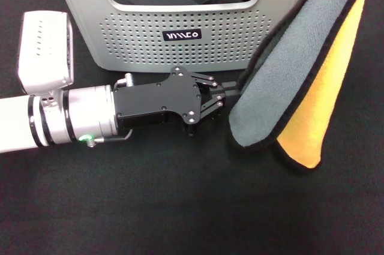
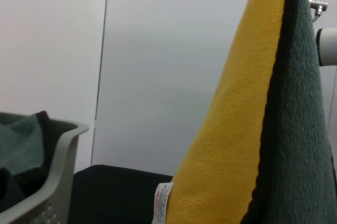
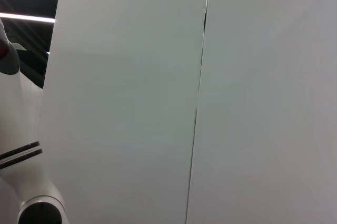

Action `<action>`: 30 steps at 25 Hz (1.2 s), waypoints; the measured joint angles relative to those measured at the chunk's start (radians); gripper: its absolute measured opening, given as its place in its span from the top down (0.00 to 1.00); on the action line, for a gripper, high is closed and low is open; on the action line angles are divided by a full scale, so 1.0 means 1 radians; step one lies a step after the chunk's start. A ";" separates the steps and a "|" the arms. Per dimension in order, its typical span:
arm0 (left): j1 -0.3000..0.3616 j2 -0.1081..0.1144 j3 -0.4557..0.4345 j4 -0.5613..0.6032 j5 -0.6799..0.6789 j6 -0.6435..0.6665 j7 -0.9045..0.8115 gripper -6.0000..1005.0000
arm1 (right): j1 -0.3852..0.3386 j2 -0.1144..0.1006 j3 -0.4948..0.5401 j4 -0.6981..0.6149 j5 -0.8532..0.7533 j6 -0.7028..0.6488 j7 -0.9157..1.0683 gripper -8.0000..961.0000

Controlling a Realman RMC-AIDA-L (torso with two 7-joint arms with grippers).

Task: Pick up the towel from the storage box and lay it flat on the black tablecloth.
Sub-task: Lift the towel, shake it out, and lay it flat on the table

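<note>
The left tool (image 1: 231, 93), fingers pressed together at the towel's (image 1: 294, 69) edge, lies low before the basket (image 1: 180, 33). The towel hangs just beyond it, above the black tablecloth (image 1: 180, 207).

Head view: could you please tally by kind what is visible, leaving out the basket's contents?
Basket: 1
Towel, hanging over the basket's right corner: 1
Tablecloth: 1
Left tool, in front of the basket at the towel's edge: 1
Total: 4
</note>
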 joint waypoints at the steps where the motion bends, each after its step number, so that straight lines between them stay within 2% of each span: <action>1: -0.001 0.000 0.005 0.001 -0.003 -0.001 -0.001 0.88 | 0.000 0.000 0.000 0.002 0.000 0.000 0.000 0.98; 7: 0.010 0.008 -0.012 0.009 -0.046 0.005 -0.010 0.93 | -0.027 -0.001 0.000 0.006 -0.001 0.003 0.000 0.98; 13: 0.064 0.060 -0.026 0.060 -0.136 0.097 -0.031 0.99 | -0.076 -0.006 0.000 0.011 -0.006 0.002 0.000 0.98; 16: 0.082 0.075 -0.027 0.096 -0.152 0.136 -0.049 0.99 | -0.099 -0.003 -0.003 0.012 -0.010 0.004 0.000 0.98; 22: 0.093 0.092 -0.032 0.156 -0.151 0.193 -0.099 0.99 | -0.128 0.022 -0.003 0.016 -0.068 0.021 -0.004 0.98; 28: 0.070 0.105 -0.058 0.206 -0.161 0.225 -0.152 0.99 | -0.138 0.042 0.001 0.015 -0.094 0.029 -0.014 0.98; 30: 0.058 0.119 -0.058 0.216 -0.157 0.273 -0.164 0.99 | -0.144 0.047 0.001 0.009 -0.090 -0.003 -0.009 0.97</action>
